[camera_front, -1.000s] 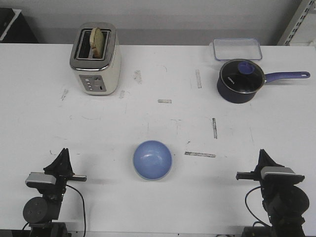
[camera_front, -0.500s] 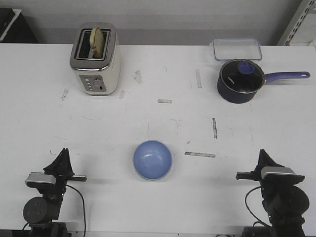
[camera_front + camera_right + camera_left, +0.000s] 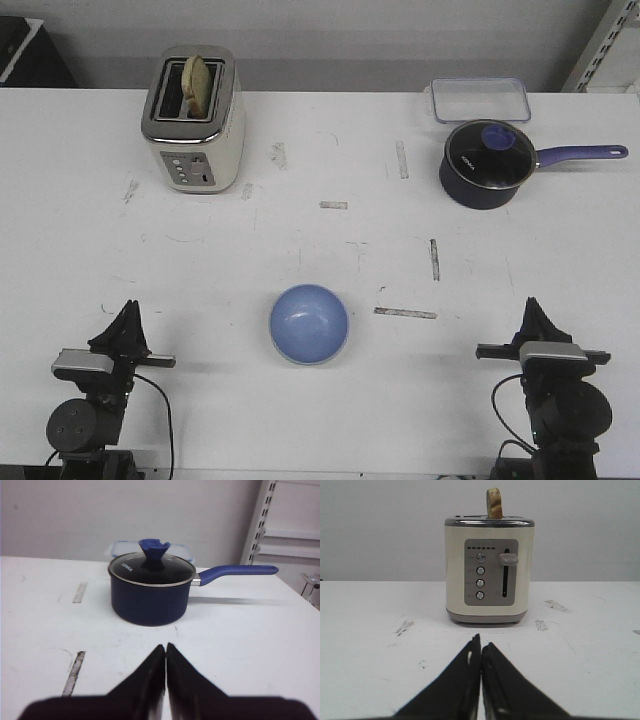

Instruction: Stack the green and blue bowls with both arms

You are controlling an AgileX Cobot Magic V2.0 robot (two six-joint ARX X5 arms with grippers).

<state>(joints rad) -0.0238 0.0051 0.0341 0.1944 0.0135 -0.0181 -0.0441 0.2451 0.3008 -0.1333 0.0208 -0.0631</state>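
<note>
The blue bowl (image 3: 309, 323) sits upright on the white table (image 3: 320, 250), near the front and about midway between the two arms. No green bowl shows in any view. My left gripper (image 3: 128, 308) (image 3: 480, 642) rests low at the front left, shut with nothing in it, and points at the toaster. Low at the front right, my right gripper (image 3: 532, 305) (image 3: 166, 646) is also shut and empty, facing the saucepan. Both grippers are well apart from the bowl.
A cream toaster (image 3: 193, 120) (image 3: 490, 570) holding a slice of bread stands at the back left. A dark navy saucepan (image 3: 487, 165) (image 3: 150, 592) with lid and long handle is at the back right, a clear lidded container (image 3: 480, 98) behind it.
The right arm's wrist has swung slightly to the left. The left arm and the blue bowl have not moved.
</note>
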